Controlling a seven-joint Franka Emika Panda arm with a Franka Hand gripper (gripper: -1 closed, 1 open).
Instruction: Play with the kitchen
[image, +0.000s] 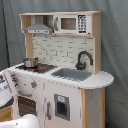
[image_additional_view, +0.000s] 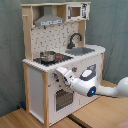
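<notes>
White panels and pale wood make up the kitchen, which stands upright against a grey-green curtain in both exterior views. On its stovetop sits a small metal pot, with the grey sink and black faucet alongside; a hood and a microwave hang above the tiled back.

In the second exterior view the white arm reaches in from the second exterior view's right, over a wooden tabletop. Its tool is pressed to the kitchen's front panel at the row of knobs, just above the oven door. Whether the fingers are apart or together cannot be told. In the first exterior view the arm shows only at the first exterior view's left edge, beside the oven side.
</notes>
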